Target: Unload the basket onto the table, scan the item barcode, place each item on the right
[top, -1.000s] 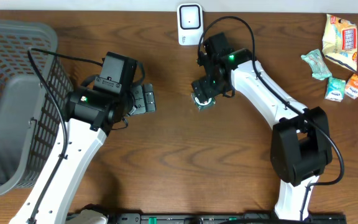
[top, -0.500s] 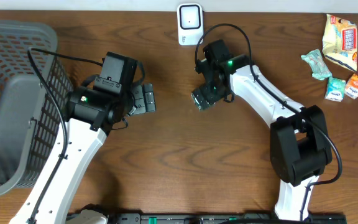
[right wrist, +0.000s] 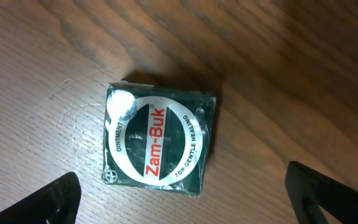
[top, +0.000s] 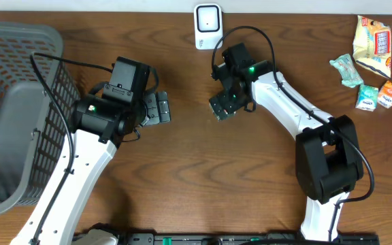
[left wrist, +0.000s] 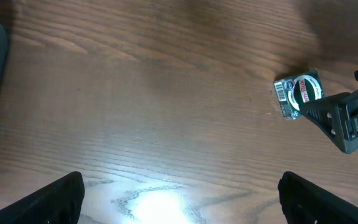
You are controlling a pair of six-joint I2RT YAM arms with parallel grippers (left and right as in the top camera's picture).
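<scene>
The item is a small dark green Zam-Buk box (right wrist: pixel 157 143) lying flat on the wooden table, label up. My right gripper (right wrist: pixel 188 202) hovers open just above it, with one finger on each side and nothing between them. From the left wrist view the box (left wrist: pixel 298 93) shows a barcode on its near side, with the right gripper's fingers (left wrist: pixel 340 118) beside it. In the overhead view my right gripper (top: pixel 222 105) covers most of the box. My left gripper (top: pixel 160 109) stands open and empty over bare wood to the left. A white scanner (top: pixel 208 26) stands at the table's back edge.
A grey mesh basket (top: pixel 19 102) fills the left side of the table. Several snack packets (top: pixel 373 47) lie at the far right. The right arm's base (top: pixel 329 163) stands at the front right.
My right gripper has lowered a little and turned slightly, staying over the box. The left arm has not moved.
</scene>
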